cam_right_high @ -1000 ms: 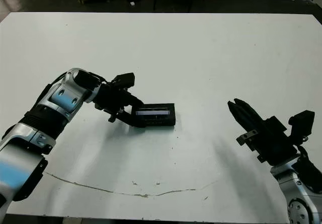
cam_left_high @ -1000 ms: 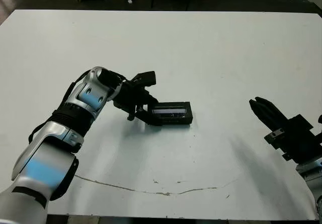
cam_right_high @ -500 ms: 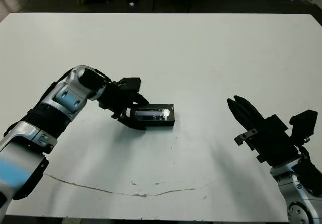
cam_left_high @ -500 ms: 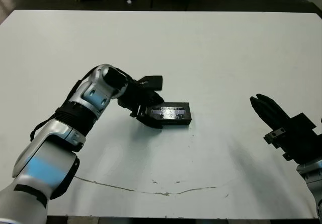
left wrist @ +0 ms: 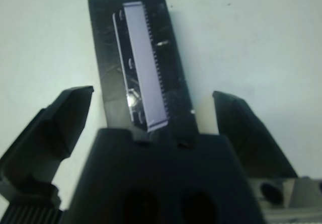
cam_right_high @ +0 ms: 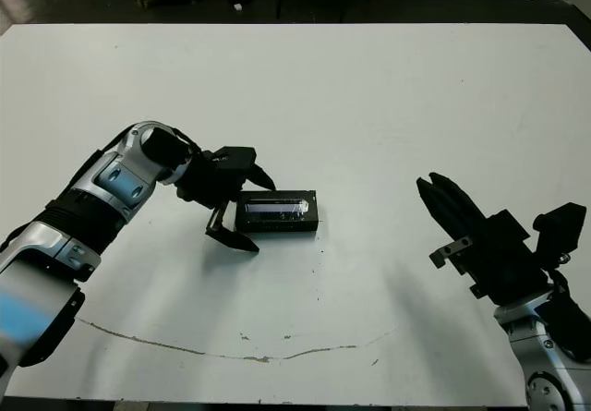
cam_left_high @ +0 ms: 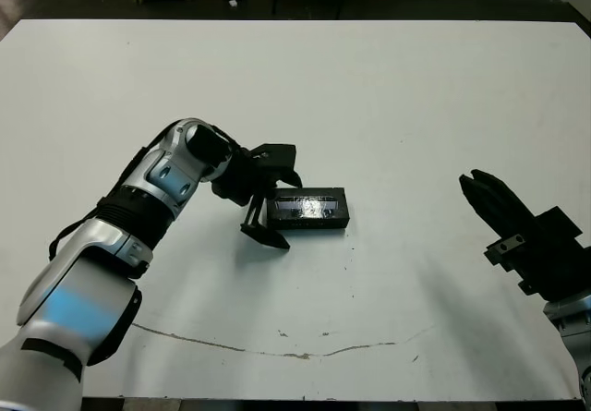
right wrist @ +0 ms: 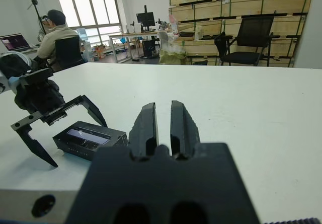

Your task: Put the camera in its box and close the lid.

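Resting mid-table, box closed under lid; left gripper spread wide at its left end, not touching; right gripper pinched narrow, empty, well apart.

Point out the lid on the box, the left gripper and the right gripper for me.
lid (cam_left_high: 306, 206): left eye view, on its silvery strip.
left gripper (cam_left_high: 277, 197): left eye view, midway between its spread fingertips.
right gripper (cam_right_high: 429, 187): right eye view, at its closed fingertips.

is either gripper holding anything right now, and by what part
Nothing is held. The left gripper is open beside the closed box; the right gripper is shut on nothing.
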`<control>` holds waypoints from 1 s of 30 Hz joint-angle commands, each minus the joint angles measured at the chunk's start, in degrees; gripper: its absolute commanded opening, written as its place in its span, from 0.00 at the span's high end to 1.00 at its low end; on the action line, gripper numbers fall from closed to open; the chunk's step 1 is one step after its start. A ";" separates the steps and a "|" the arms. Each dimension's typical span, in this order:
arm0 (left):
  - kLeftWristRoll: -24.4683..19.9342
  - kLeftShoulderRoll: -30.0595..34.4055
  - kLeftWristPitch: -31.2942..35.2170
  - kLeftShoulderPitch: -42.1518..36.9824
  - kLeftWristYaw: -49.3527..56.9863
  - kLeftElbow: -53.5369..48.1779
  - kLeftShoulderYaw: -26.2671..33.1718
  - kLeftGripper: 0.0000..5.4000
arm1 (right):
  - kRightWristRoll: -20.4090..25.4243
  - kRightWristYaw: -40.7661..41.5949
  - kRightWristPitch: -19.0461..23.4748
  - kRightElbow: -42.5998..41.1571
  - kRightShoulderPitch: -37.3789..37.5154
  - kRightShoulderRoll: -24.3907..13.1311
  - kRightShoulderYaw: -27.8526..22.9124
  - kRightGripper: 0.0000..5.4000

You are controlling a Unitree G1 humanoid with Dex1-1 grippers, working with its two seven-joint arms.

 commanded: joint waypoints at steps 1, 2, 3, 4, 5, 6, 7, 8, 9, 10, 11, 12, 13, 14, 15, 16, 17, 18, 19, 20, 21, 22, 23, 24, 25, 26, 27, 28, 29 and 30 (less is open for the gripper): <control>-2.61 1.12 -1.51 1.85 0.95 -0.07 3.46 0.00 | -0.30 -0.11 0.04 0.35 1.00 0.10 0.27 1.00; -3.80 1.15 -1.65 1.96 0.93 -0.02 4.70 0.00 | -0.39 -0.11 -0.06 0.32 0.97 0.11 0.33 1.00; -5.04 1.35 -2.14 1.87 0.60 -0.06 5.93 0.00 | -0.44 -0.10 -0.10 0.34 0.95 0.12 0.38 1.00; -5.94 1.62 -2.48 1.79 0.39 -0.30 6.85 0.00 | -0.47 -0.17 -0.01 0.32 0.97 0.09 0.41 1.00; -6.89 1.97 -2.07 1.72 0.12 -0.73 7.79 0.00 | -0.48 -0.18 0.00 0.41 0.98 0.09 0.43 1.00; -8.31 2.41 -1.34 1.65 -0.60 -1.27 8.95 0.00 | -0.31 0.02 -0.08 0.68 0.96 0.13 0.42 1.00; -9.69 2.93 -0.65 1.64 -1.50 -1.96 9.97 0.00 | -0.16 0.15 -0.09 0.80 0.98 0.14 0.41 1.00; -10.97 3.50 -1.05 1.75 -2.43 -2.63 10.91 0.00 | -0.42 0.11 -0.28 0.79 1.05 0.12 0.46 1.00; -12.32 4.22 -1.19 1.98 -3.49 -3.62 11.83 0.00 | -0.63 -0.07 -0.27 0.63 1.16 0.10 0.50 1.00; -13.24 4.78 -1.32 2.22 -4.17 -4.47 12.43 0.00 | -0.77 -0.24 -0.24 0.50 1.24 0.06 0.52 1.00; -14.02 5.59 -1.60 2.67 -4.70 -5.68 13.04 0.00 | -0.51 -0.45 0.20 0.35 1.28 0.03 0.50 1.00; -14.56 6.26 -1.67 3.06 -5.06 -6.70 13.40 0.00 | -0.16 -0.57 0.60 0.28 1.30 -0.01 0.46 1.00; -15.09 7.38 -1.60 3.42 -5.86 -8.04 13.72 0.00 | 0.04 -0.22 0.34 0.54 1.23 0.05 0.49 1.00; -15.31 8.86 -1.26 3.71 -6.57 -9.68 13.89 0.00 | 0.05 0.24 -0.24 0.98 1.08 0.16 0.58 1.00; -15.44 10.01 -0.88 3.90 -7.09 -10.95 13.93 0.00 | -0.03 0.57 -0.71 1.30 0.97 0.25 0.65 1.00; -15.61 11.15 -0.33 4.03 -7.70 -12.13 13.94 0.00 | -0.11 0.68 -0.89 1.44 0.91 0.27 0.71 1.00; -16.10 12.17 -0.06 4.17 -8.47 -13.00 14.11 0.00 | -0.11 0.61 -0.76 1.45 0.89 0.22 0.75 1.00; -16.80 12.93 -0.25 4.39 -9.23 -13.57 14.45 0.00 | -0.16 0.44 -0.62 1.36 0.92 0.18 0.79 1.00; -17.58 13.39 -0.56 4.69 -9.73 -13.84 14.90 0.00 | -0.47 0.37 -0.78 1.31 0.95 0.14 0.87 1.00; -18.30 13.55 -0.77 5.29 -9.35 -14.22 15.58 0.00 | -0.69 0.30 -0.88 1.27 0.97 0.14 0.94 1.00; -19.50 13.29 0.88 6.10 -8.13 -14.92 16.49 0.00 | -0.65 0.11 -0.63 1.18 1.00 0.13 0.96 1.00; -20.60 12.89 3.31 7.00 -6.34 -15.86 17.42 0.00 | -0.55 -0.06 -0.35 1.09 1.04 0.12 0.98 1.00; -21.87 11.92 6.39 8.38 -3.04 -17.27 18.79 0.00 | -0.60 -0.07 -0.42 1.15 1.03 0.15 1.02 1.00; -23.24 10.52 10.17 10.18 1.56 -19.47 20.36 0.00 | -0.76 -0.15 -0.53 1.14 1.07 0.20 1.11 1.00; -24.27 8.72 13.49 12.34 7.12 -22.28 21.93 0.00 | -0.85 -0.31 -0.47 1.01 1.12 0.20 1.17 1.00; -25.16 5.76 15.46 15.24 13.90 -25.51 23.70 0.02 | -0.91 -0.35 -0.53 0.96 1.14 0.19 1.21 1.00; -25.09 2.58 15.72 18.22 20.50 -28.65 24.89 0.04 | -0.85 -0.52 -0.36 0.83 1.20 0.19 1.24 1.00; -24.53 -0.11 15.07 20.73 25.81 -31.24 25.41 0.07 | -0.73 -0.60 -0.30 0.80 1.23 0.25 1.24 1.00; -23.83 -2.30 14.51 22.77 30.09 -33.41 25.40 0.11 | -0.53 -0.67 -0.20 0.78 1.26 0.32 1.23 1.00; -22.87 -4.55 14.44 24.79 34.27 -35.57 24.82 0.15 | -0.28 -0.75 0.00 0.70 1.28 0.36 1.21 1.00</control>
